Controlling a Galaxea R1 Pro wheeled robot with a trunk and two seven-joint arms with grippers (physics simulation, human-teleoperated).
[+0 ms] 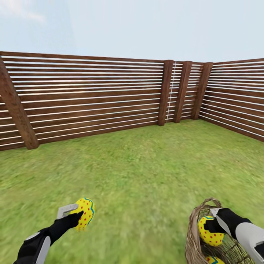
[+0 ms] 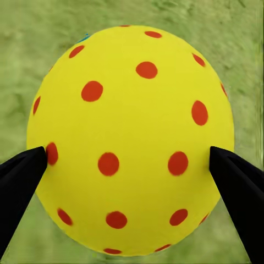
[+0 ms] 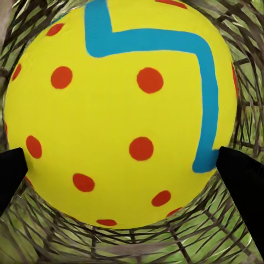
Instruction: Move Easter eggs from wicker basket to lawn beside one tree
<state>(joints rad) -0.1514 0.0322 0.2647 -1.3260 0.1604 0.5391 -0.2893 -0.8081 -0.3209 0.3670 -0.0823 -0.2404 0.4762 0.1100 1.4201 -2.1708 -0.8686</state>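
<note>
The left gripper (image 1: pixel 81 215) is pinching a dotted egg (image 1: pixel 85 213) and holding it up over the lawn (image 1: pixel 146 172), down around 7 o'clock in the head view. In the left wrist view that egg (image 2: pixel 131 140) sits right between the two black fingers (image 2: pixel 19 181), which press on its sides, with grass blurred behind it. A bit of teal shows on the egg's edge.

Over at 5 o'clock in the head view there's the basket (image 1: pixel 194 231), cut off by the frame edge. The right gripper (image 1: pixel 214 224) is reaching into it and is clamped on a second egg (image 1: pixel 209 231), yellow with red dots and a blue zigzag line. The right wrist view shows this egg (image 3: pixel 121 113) up close, fingers (image 3: pixel 242 181) touching it on both sides, and the basket weave (image 3: pixel 44 236) wrapping all around it, so the egg is inside the basket. Can't tell if it's lifted off the bottom.

A third egg (image 1: pixel 214 260) peeks out at the very bottom edge of the head view, inside the basket, below the held one. Only a sliver of yellow with some blue is visible.

The fence (image 1: pixel 91 99) runs across from 9 to 3 o'clock, with thick posts and a corner toward 1 o'clock, pale sky above it.
</note>
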